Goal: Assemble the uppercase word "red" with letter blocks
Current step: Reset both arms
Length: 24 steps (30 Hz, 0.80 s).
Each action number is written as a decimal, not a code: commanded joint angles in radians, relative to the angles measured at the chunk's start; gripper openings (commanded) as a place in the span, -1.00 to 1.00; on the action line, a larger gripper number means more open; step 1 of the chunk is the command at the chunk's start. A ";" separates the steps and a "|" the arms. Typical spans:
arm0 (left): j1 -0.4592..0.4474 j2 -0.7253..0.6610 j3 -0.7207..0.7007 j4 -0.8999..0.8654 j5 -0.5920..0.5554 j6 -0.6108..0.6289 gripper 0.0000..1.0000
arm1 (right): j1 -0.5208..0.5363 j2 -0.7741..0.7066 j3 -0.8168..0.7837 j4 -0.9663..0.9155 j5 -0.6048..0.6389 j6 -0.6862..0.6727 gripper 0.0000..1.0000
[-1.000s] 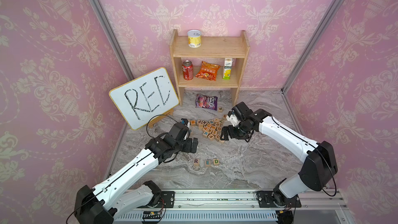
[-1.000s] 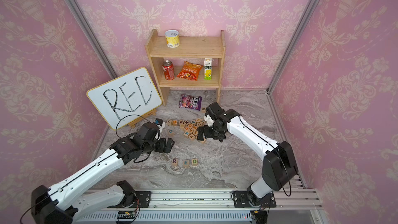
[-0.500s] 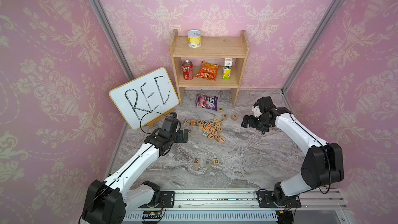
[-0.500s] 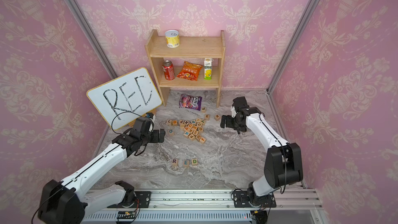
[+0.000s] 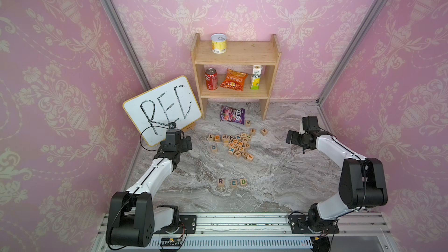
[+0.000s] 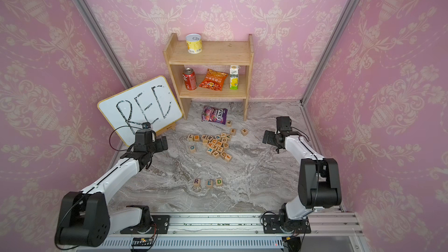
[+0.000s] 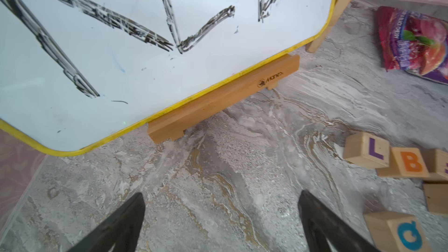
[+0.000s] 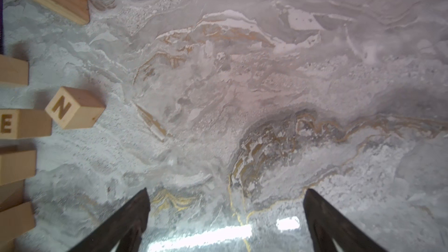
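Three letter blocks stand in a row near the front middle of the marble table, in both top views: a purple R [image 5: 220,182], a teal-green E [image 5: 233,183] and a green D [image 5: 243,182], side by side with small gaps. My left gripper [image 5: 187,141] hovers far left by the whiteboard, open and empty; its wrist view shows only bare marble between the fingertips [image 7: 221,197]. At the right side my right gripper [image 5: 290,137] is also open and empty over bare marble [image 8: 226,192]. Both are well away from the row.
A pile of loose letter blocks [image 5: 236,144] lies mid-table, with an orange E [image 5: 252,131] and an N [image 5: 264,131] behind it. The whiteboard [image 5: 162,107] reading RED leans at the left. A wooden shelf [image 5: 235,56] and a purple snack bag [image 5: 232,115] are at the back.
Both arms have drawn back from the block pile, the left toward the whiteboard, the right toward the right wall. The R, E, D row has not moved.
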 commanded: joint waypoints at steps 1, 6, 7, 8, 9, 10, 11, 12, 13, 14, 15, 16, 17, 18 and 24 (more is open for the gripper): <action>0.041 0.048 -0.042 0.141 -0.030 0.064 0.98 | -0.003 0.005 -0.085 0.237 0.064 -0.068 0.99; 0.109 0.126 -0.126 0.405 0.043 0.037 0.99 | -0.003 -0.027 -0.196 0.453 0.102 -0.086 0.99; 0.112 0.147 -0.140 0.469 0.056 0.035 0.98 | -0.003 -0.032 -0.208 0.473 0.109 -0.086 1.00; 0.114 0.173 -0.155 0.528 0.062 0.035 0.98 | -0.003 -0.034 -0.225 0.506 0.116 -0.089 0.99; 0.115 0.202 -0.158 0.583 0.062 0.027 0.98 | -0.003 -0.037 -0.243 0.533 0.126 -0.092 0.99; 0.115 0.231 -0.154 0.613 0.069 0.039 0.98 | -0.003 -0.036 -0.256 0.556 0.136 -0.092 1.00; 0.115 0.261 -0.145 0.628 0.070 0.049 0.98 | -0.003 -0.036 -0.269 0.575 0.144 -0.094 1.00; 0.116 0.287 -0.144 0.659 0.060 0.053 0.98 | -0.003 -0.041 -0.279 0.591 0.149 -0.091 1.00; 0.118 0.304 -0.148 0.686 0.066 0.055 0.98 | -0.003 -0.047 -0.296 0.631 0.149 -0.092 0.99; 0.117 0.306 -0.140 0.670 0.082 0.061 0.98 | -0.002 -0.054 -0.315 0.667 0.150 -0.091 1.00; 0.117 0.302 -0.142 0.672 0.103 0.070 0.98 | -0.002 -0.058 -0.327 0.685 0.149 -0.092 0.99; 0.116 0.295 -0.169 0.714 0.115 0.077 0.98 | 0.000 -0.063 -0.334 0.695 0.147 -0.097 1.00; 0.114 0.288 -0.209 0.783 0.121 0.079 0.98 | 0.004 -0.075 -0.355 0.719 0.148 -0.104 1.00; 0.115 0.277 -0.249 0.852 0.120 0.078 0.99 | 0.014 -0.092 -0.382 0.761 0.154 -0.113 1.00; 0.107 0.297 -0.363 1.079 0.088 0.076 0.98 | 0.099 -0.095 -0.486 0.960 0.213 -0.196 0.99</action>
